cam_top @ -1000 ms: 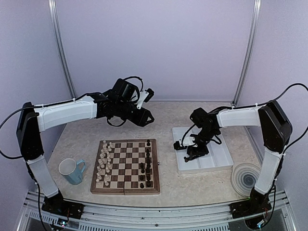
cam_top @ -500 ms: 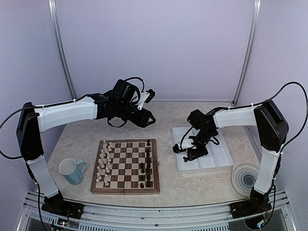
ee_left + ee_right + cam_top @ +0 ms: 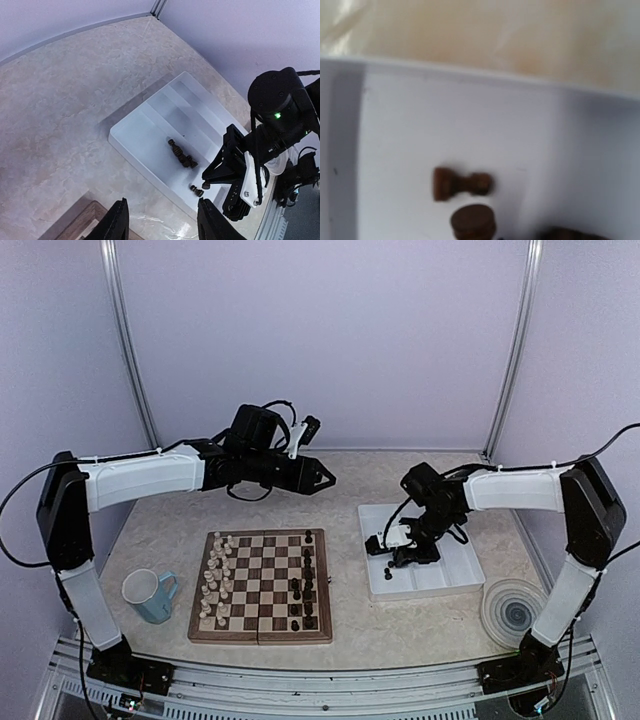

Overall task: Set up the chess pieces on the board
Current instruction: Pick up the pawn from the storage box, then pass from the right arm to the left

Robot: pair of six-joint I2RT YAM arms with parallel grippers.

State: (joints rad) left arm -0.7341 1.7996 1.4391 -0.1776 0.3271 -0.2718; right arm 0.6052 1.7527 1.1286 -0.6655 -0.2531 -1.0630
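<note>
Chess piece (image 3: 206, 185) pinched by right claw (image 3: 205, 183), inside white tray (image 3: 135, 135)

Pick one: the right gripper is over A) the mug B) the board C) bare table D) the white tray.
D: the right gripper hangs low over the tray, next to loose dark pieces lying in it.

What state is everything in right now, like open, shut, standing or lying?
Left gripper: jaws open, empty.
Right gripper: jaws closed on a dark piece in the tray.
Board: unfolded flat, partly set.
Mug: upright.
Loose pieces: lying on their sides in the tray.
</note>
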